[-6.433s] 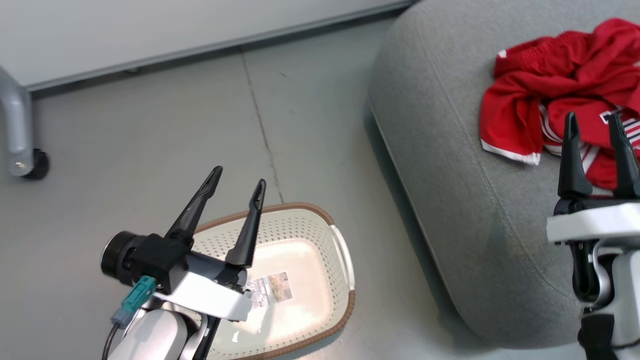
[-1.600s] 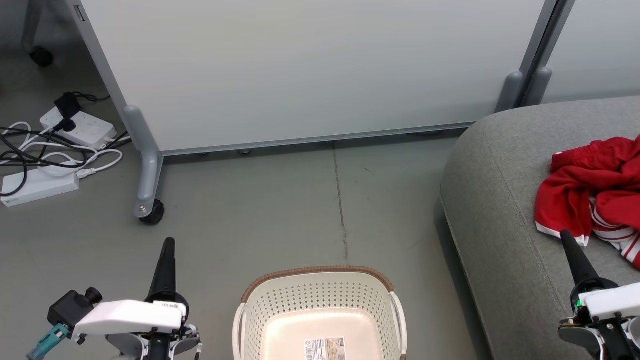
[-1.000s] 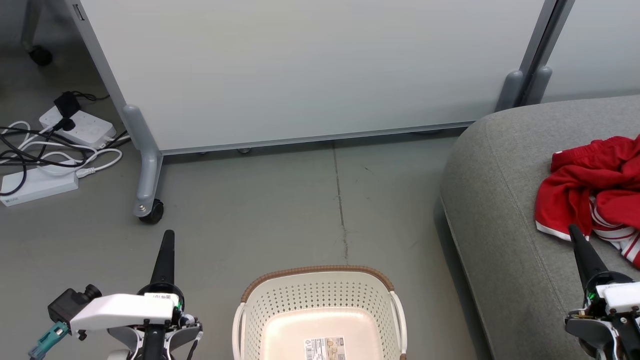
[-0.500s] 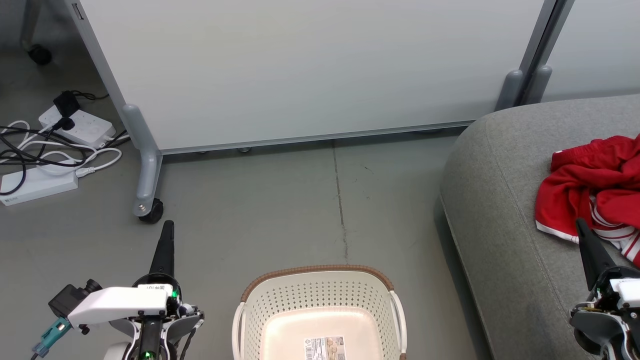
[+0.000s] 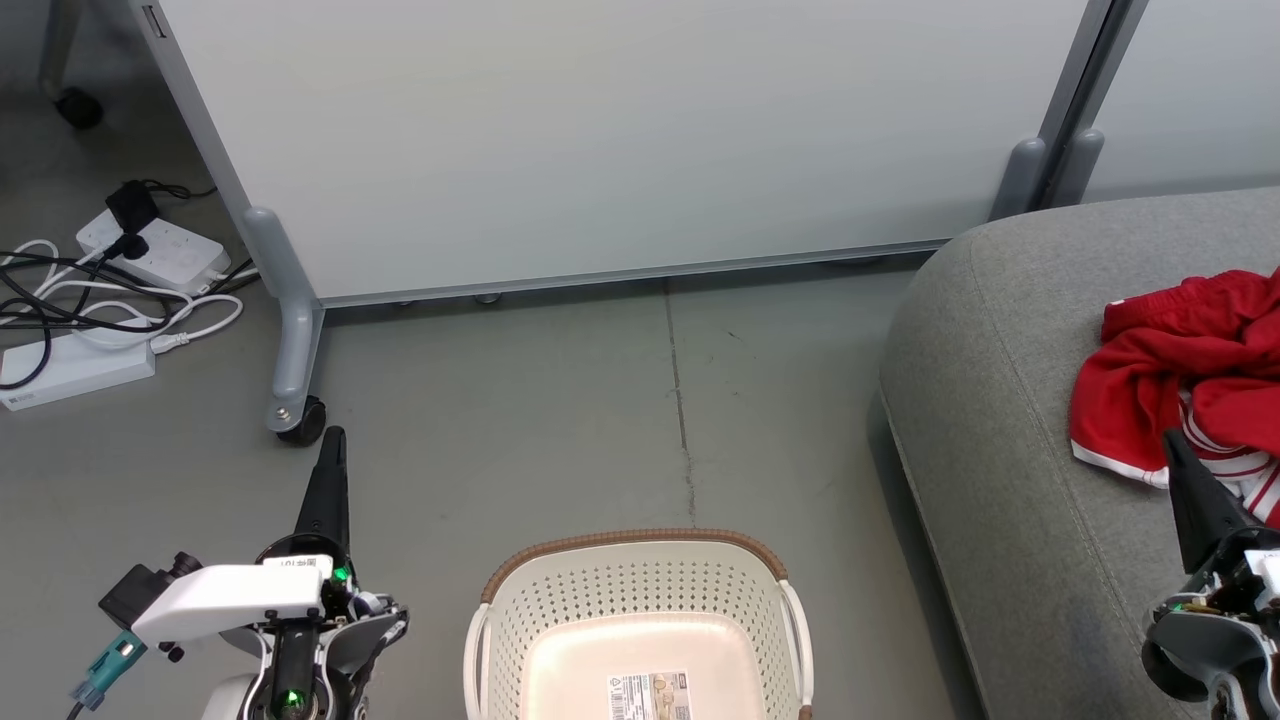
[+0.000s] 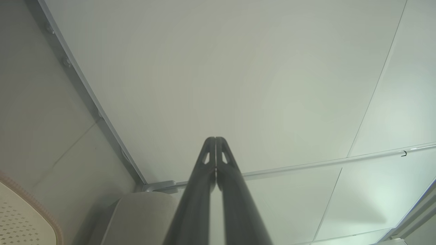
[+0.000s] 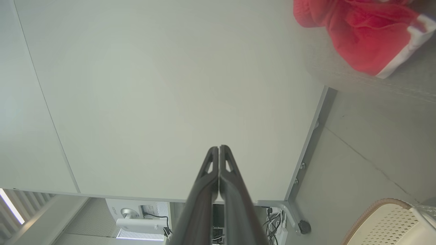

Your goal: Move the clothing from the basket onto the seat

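The red clothing (image 5: pixel 1190 370) with white trim lies crumpled on the grey seat (image 5: pixel 1010 440) at the right, and its edge (image 7: pixel 357 37) shows at the top right of the right wrist view. The cream basket (image 5: pixel 640 630) stands on the floor at bottom centre, holding just its barcode label (image 5: pixel 650 695). My left gripper (image 5: pixel 333 436) is shut and points up, left of the basket; its fingertips (image 6: pixel 215 139) meet in its wrist view. My right gripper (image 5: pixel 1170 437) is shut too, its tip over the seat just below the clothing, with closed fingertips (image 7: pixel 218 147).
A white partition panel (image 5: pixel 620 140) on grey legs with a caster (image 5: pixel 300 425) stands behind the basket. Power strips and tangled cables (image 5: pixel 90 300) lie on the floor at the far left. Bare grey floor lies between basket and panel.
Since the oldest frame the camera has swung, both grippers went from open to shut. Over the last second the left fingertip crept up the view and the right one shifted slightly up and to the right.
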Controlling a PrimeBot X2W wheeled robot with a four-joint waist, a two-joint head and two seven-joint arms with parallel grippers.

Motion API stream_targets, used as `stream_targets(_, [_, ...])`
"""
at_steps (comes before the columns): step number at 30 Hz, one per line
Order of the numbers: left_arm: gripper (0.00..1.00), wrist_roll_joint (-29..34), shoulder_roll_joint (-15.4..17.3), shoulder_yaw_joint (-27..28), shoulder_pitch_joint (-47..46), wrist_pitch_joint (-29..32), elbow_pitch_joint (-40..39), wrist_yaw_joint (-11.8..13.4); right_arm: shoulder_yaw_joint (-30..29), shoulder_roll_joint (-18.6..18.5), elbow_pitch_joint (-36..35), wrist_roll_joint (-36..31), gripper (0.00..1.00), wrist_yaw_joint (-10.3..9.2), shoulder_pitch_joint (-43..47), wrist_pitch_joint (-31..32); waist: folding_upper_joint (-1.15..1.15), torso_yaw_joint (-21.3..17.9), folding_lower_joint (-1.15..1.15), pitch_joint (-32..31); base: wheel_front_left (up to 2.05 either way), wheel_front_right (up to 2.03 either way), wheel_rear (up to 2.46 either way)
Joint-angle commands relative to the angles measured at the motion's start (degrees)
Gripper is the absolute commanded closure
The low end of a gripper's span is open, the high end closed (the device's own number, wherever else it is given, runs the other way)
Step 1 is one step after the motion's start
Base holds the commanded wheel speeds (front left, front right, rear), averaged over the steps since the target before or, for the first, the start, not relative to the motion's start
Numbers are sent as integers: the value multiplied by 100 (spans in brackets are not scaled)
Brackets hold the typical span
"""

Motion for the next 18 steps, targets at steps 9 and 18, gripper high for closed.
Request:
stream_targets(9, [100,-350,-17,62,-163,70,39,-95,-103,-40,90,370,100,14,-138,116,0,-2,0,7,0,0,0])
stream_targets(18, [100,-345,-16,60,-161,70,36,-93,-116,-28,89,350,100,14,-139,110,0,-2,0,7,0,0,0])
